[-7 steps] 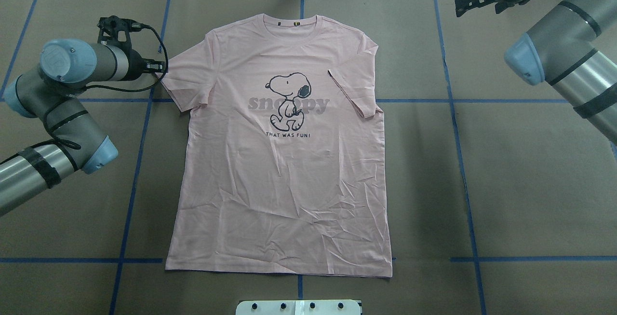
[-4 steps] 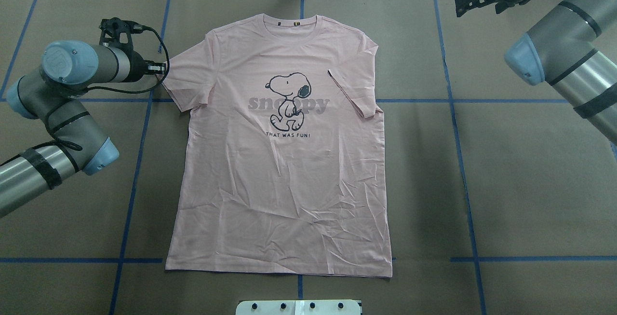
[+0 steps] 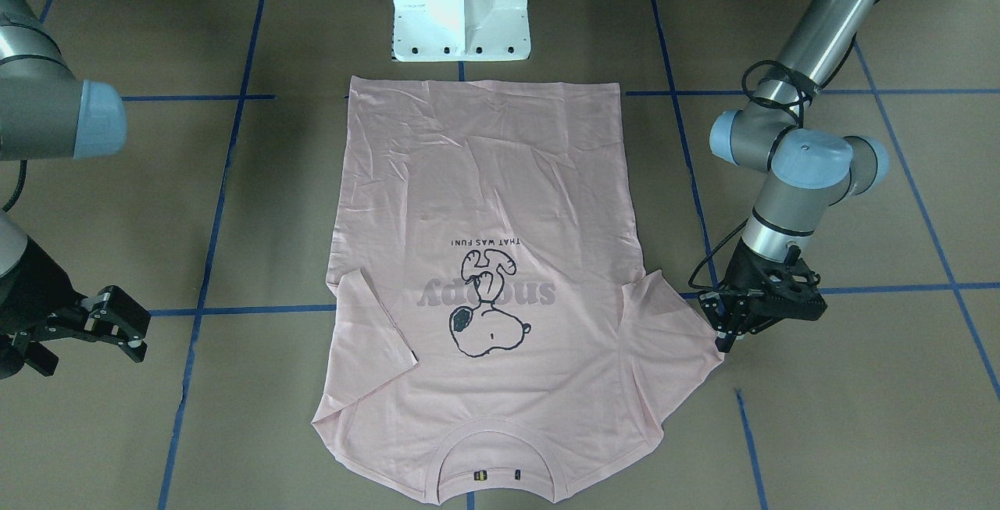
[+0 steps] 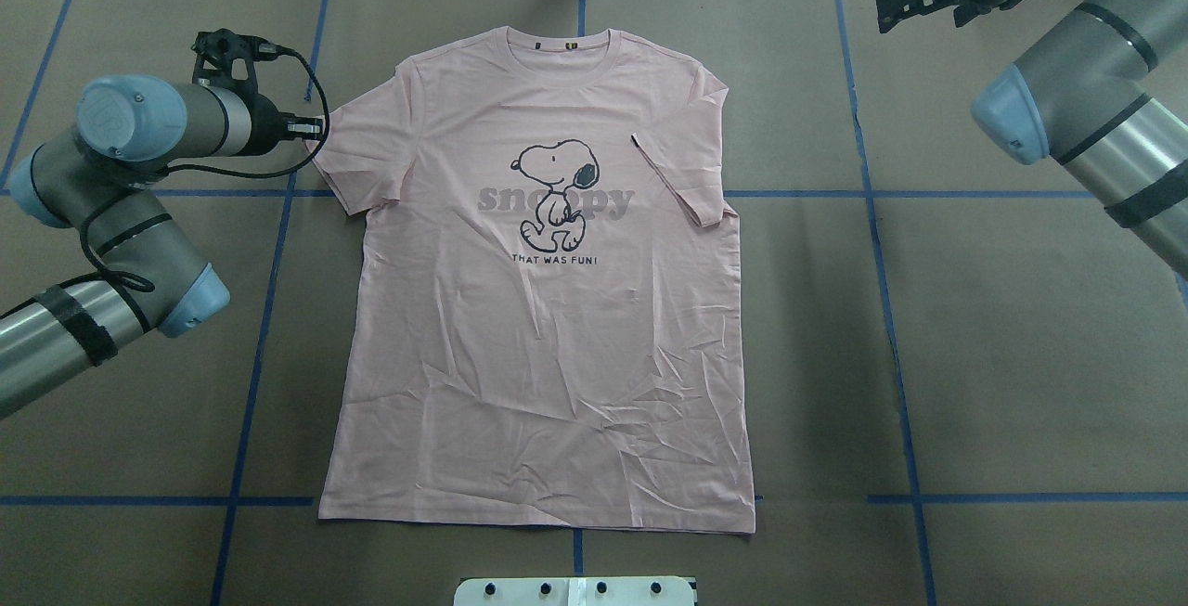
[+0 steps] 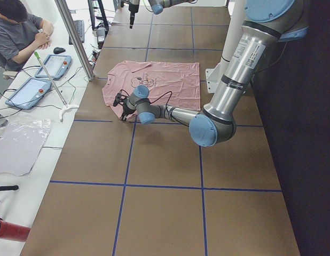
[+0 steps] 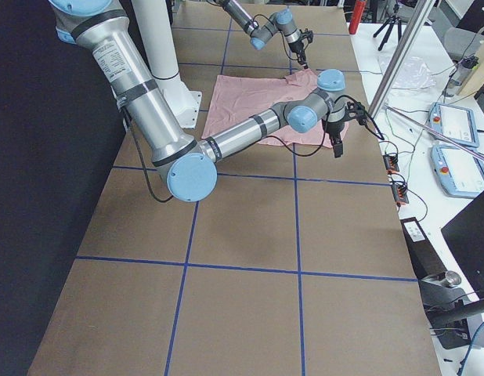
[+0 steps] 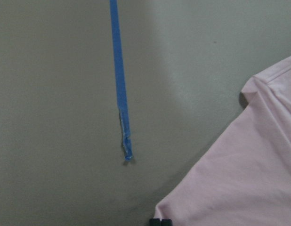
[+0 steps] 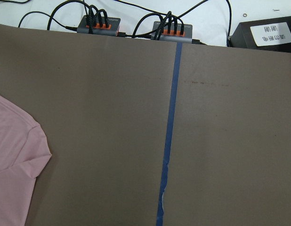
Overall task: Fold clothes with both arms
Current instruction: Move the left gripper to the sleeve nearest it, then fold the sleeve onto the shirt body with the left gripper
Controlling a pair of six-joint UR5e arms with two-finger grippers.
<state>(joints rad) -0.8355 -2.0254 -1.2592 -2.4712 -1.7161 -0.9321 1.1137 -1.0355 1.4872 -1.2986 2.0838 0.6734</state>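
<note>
Flanking one T-shirt (image 4: 538, 328), two claws (image 3: 719, 336) (image 3: 131, 326)

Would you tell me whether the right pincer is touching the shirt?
No, the right pincer is over bare table, well apart from the shirt.

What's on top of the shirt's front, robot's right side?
Its own right sleeve, folded inward onto the T-shirt beside the dog print, black tag showing. The cloth under that fold is covered; nothing else lies on it.
</note>
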